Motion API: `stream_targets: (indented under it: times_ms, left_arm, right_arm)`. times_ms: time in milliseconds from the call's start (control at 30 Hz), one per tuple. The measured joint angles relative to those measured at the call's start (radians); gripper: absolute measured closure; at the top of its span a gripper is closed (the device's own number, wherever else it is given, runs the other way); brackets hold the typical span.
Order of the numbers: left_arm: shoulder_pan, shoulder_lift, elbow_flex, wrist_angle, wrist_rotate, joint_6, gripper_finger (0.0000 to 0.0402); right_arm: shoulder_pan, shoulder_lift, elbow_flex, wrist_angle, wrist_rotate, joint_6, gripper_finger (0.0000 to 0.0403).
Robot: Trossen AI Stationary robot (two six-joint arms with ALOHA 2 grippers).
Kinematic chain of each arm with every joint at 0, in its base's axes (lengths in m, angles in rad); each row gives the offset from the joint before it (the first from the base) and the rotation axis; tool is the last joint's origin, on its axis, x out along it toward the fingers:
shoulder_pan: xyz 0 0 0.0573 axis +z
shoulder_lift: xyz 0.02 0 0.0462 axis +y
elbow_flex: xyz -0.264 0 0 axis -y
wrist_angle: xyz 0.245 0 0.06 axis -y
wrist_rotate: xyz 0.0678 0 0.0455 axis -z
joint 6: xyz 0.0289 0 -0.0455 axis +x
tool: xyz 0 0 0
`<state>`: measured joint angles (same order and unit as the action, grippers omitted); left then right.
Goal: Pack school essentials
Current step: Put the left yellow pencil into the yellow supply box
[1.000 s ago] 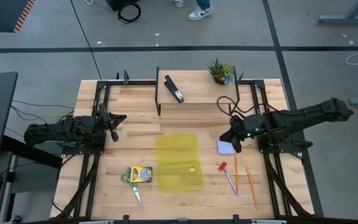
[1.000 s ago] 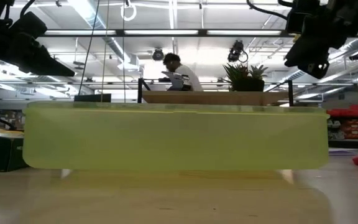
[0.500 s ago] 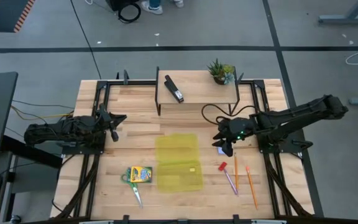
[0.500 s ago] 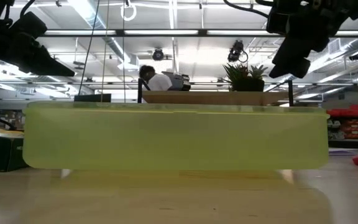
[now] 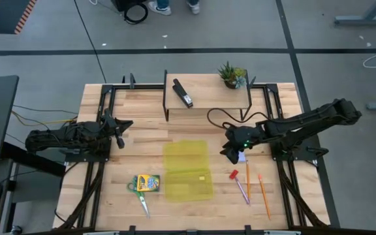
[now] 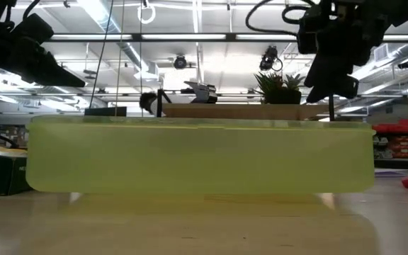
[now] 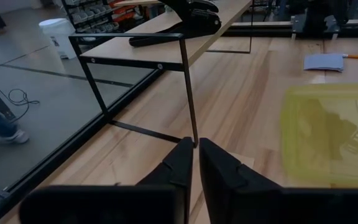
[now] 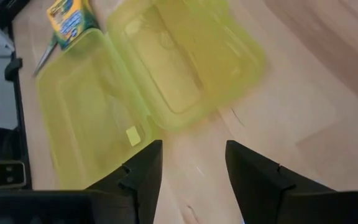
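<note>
From above, the right gripper point(image 5: 232, 151) hangs over the table between the open yellow-green case point(image 5: 187, 170) and the lavender notepad point(image 5: 241, 156), which it partly hides. Near that pad lie the small red piece point(image 5: 233, 175), the purple pen point(image 5: 242, 190) and 2 orange pencils point(image 5: 264, 194). On the case's other side sit the crayon box point(image 5: 147, 183) and the green-handled scissors point(image 5: 139, 195). The left gripper point(image 5: 120, 126) waits at the table's left edge. A black stapler point(image 5: 183, 93) and a potted plant point(image 5: 231, 74) stand on the raised shelf point(image 5: 207, 96).

At table height, the case point(image 6: 200, 156) fills the middle, and the right arm's gripper point(image 6: 331, 67) hangs above its right end.

Past the left wrist, its 2 fingers point(image 7: 182, 167) are pressed together, holding nothing; the stapler point(image 7: 179, 15) and notepad point(image 7: 324, 61) lie ahead.

Past the right wrist, the 2 fingers point(image 8: 145, 167) stand apart and empty above bare wood beside the case point(image 8: 145, 81), with the crayon box point(image 8: 68, 17) beyond.
</note>
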<state>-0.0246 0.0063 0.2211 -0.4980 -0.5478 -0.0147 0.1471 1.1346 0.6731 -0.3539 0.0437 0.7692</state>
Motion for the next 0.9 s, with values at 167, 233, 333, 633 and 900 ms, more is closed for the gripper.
stream_targets:
  times_ms: [167,233,333,633,900]
  left_arm:
    - [0.000,0.000,0.000,0.000,0.000,0.000,0.0361]
    - [0.000,0.000,0.000,0.000,0.000,0.000,0.0364]
    - [0.000,0.000,0.000,0.000,0.000,0.000,0.0368]
    - [0.000,0.000,0.000,0.001,0.000,0.000,0.0366]
    - [0.000,0.000,0.000,0.001,0.000,0.000,0.0366]
  right_arm:
    - [0.000,-0.001,0.000,-0.023,-0.001,0.100,0.0220]
    - [0.009,-0.003,0.000,-0.026,-0.003,0.130,0.0220]
    - [0.033,0.006,0.035,-0.073,-0.005,0.111,0.0220]
    - [0.112,0.092,0.151,-0.198,0.077,0.031,0.0220]
    - [0.293,0.214,0.186,-0.283,0.175,0.227,0.0221]
